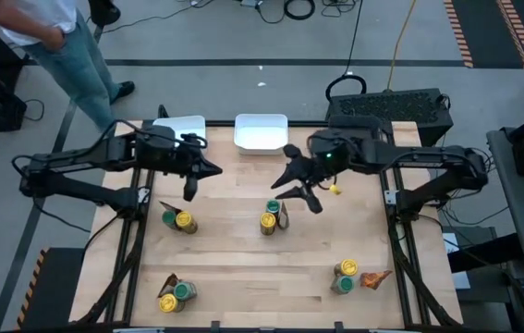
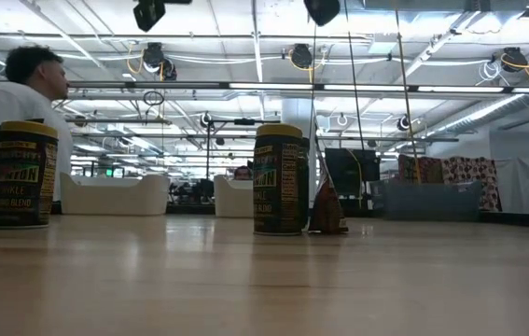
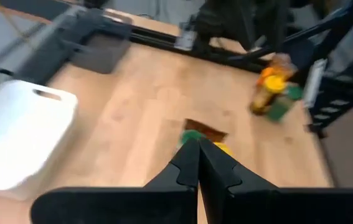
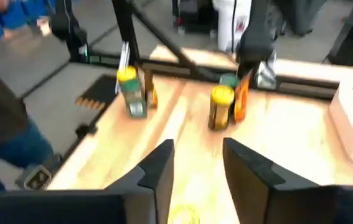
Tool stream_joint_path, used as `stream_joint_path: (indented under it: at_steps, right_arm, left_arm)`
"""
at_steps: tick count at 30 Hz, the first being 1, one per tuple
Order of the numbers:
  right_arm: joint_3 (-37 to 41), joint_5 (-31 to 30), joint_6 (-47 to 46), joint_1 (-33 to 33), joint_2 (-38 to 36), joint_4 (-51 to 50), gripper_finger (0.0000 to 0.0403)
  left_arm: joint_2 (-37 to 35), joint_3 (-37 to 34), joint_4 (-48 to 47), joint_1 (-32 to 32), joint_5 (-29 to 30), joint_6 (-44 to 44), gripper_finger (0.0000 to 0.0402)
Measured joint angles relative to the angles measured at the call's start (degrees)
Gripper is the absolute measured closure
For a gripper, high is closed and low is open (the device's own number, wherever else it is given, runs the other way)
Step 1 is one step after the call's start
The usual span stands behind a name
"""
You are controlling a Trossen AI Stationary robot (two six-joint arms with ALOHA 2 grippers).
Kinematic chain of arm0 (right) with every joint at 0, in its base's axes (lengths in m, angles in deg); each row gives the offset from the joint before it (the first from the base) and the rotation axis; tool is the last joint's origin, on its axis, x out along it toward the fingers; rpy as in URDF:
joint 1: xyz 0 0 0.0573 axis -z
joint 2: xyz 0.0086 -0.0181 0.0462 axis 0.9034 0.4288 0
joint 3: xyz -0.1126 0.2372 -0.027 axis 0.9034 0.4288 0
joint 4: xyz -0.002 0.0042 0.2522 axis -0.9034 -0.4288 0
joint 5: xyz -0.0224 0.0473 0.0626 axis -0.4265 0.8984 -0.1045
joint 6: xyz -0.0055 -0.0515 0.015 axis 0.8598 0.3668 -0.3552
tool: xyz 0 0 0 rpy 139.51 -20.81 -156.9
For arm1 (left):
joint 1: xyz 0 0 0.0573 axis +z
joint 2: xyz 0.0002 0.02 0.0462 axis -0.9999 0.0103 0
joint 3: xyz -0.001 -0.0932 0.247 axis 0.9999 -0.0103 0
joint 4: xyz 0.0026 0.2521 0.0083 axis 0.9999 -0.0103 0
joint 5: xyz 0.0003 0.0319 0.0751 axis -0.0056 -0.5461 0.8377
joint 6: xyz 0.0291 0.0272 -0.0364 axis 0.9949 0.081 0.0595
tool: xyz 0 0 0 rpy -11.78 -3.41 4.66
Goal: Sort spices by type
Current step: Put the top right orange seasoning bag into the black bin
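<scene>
I count two white trays [image 1: 261, 130] at the table's [image 1: 243, 268] far edge. Spices sit in four clusters: four yellow-lidded jars [image 1: 268, 222], four green-lidded jars [image 1: 274, 207], four brown-orange packets [image 1: 375, 277]. Label reads "BLEND" in low view. Left gripper [image 1: 191, 191] is closed, empty; right gripper [image 1: 306, 197] is parted, holding nothing, above the middle cluster.

Left gripper [image 3: 198, 163] hangs over the table [image 3: 145, 99], fingers pressed together; white tray [image 3: 20, 140] alongside; yellow-lidded jar [image 3: 268, 92] beyond.
</scene>
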Motion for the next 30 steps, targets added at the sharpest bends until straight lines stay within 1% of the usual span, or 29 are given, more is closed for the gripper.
stream_joint_path:
  at_steps: [2,4,8,11,14,23,30]
  right_arm:
    - [0.00,-0.17,2.13,-0.13,1.10,-2.30,0.0266]
    - [0.00,-1.63,4.82,-0.52,2.23,-5.93,0.0258]
    - [0.00,-3.37,13.07,-1.48,4.68,-13.67,0.0248]
    - [0.01,-5.59,16.90,-2.25,6.72,-16.03,0.0246]
    - [0.04,-5.96,20.33,-2.82,8.21,-16.59,0.0245]
    - [0.04,-6.28,25.86,-3.35,12.70,-16.74,0.0245]
    - [0.07,-6.23,30.66,-3.82,15.88,-16.82,0.0245]
  left_arm:
    - [0.46,0.00,-0.06,0.02,1.40,1.22,0.0395]
    - [0.65,-0.02,-0.51,0.00,1.52,1.11,0.0395]
    - [0.86,-0.02,-0.46,-0.13,1.37,1.13,0.0395]
    - [0.86,-0.02,-0.42,-0.11,1.35,1.18,0.0395]
    - [0.86,-0.02,-0.42,-0.11,1.32,1.18,0.0395]
    - [0.86,-0.04,-0.46,-0.11,1.41,1.18,0.0393]
    - [0.86,-0.04,-0.82,-0.11,1.59,1.18,0.0353]
